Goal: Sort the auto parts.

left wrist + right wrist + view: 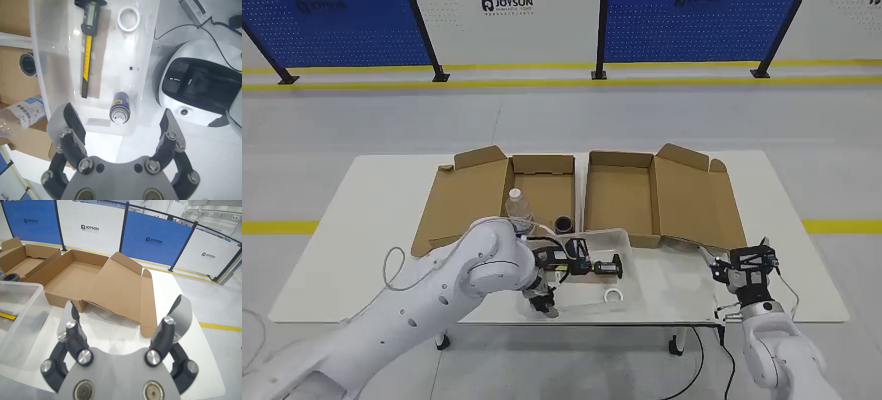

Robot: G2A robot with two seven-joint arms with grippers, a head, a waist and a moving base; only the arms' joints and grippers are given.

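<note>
Left jaws wide by clear bin holding spray can, caliper, white ring; right jaws wide too.

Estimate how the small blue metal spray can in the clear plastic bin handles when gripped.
The small blue metal spray can looks rigid, so a firm squeeze should not deform it. Its round, glossy wall may slip between pads. It seems to stand on end in the clear plastic bin, so a nudge could tip and roll it.
</note>
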